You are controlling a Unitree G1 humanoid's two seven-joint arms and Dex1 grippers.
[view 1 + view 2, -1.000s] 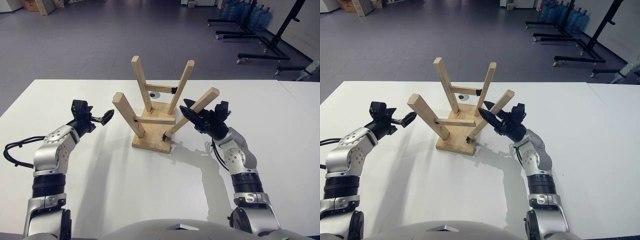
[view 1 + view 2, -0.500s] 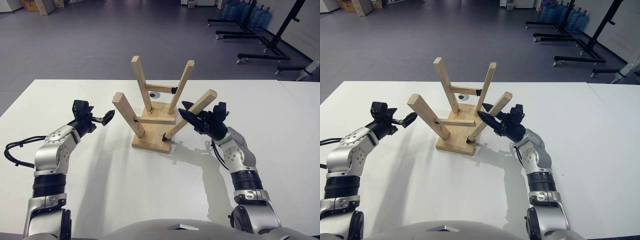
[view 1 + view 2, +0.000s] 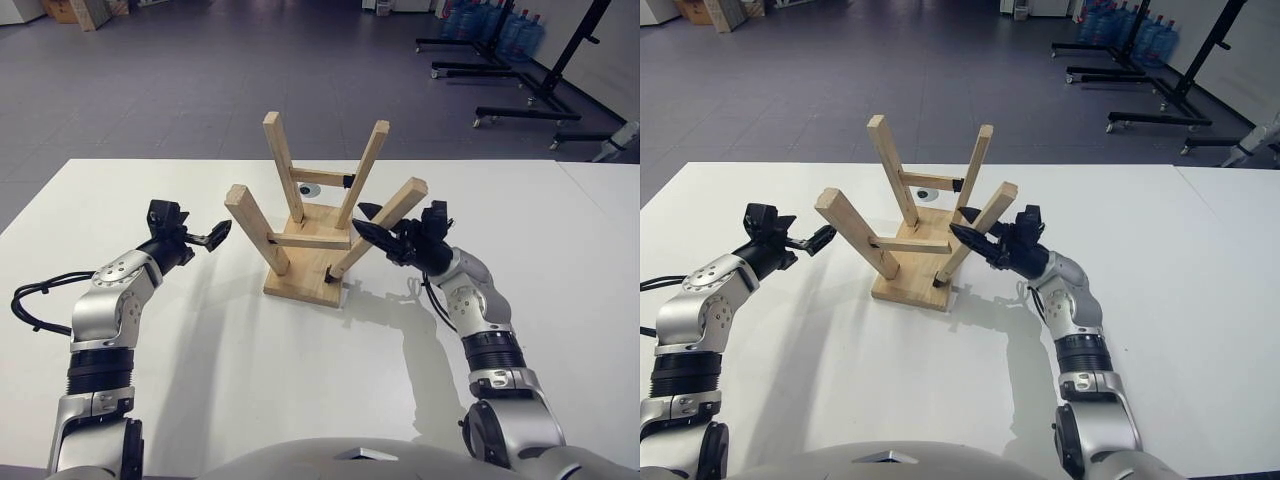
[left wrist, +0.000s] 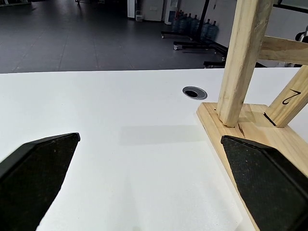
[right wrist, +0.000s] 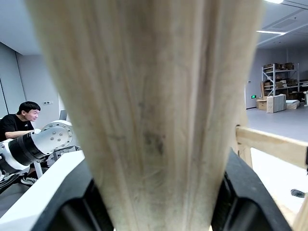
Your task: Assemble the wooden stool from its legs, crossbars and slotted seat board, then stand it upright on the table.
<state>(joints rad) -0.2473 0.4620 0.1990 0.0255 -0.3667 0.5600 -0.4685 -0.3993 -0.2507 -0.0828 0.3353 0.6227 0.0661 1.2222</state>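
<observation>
Gripping tilted leg [image 3: 352, 252]: right hand [image 3: 376, 227] | left hand [image 3: 213, 238] spread, beside stool [image 3: 298, 284]

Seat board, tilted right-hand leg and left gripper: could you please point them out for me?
seat board [image 3: 305, 277], left eye view, bare surface near front edge
right-hand leg [image 3: 404, 199], left eye view, upper end
left gripper [image 3: 214, 237], left eye view, midway between its fingertips

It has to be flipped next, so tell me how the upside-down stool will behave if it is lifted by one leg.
The stool looks rigid: solid wood, legs tied by crossbars. Lifted by the right leg that the right gripper clasps, it would probably swing and tip, since the seat board lies off-centre. Smooth wood may slip.
</observation>
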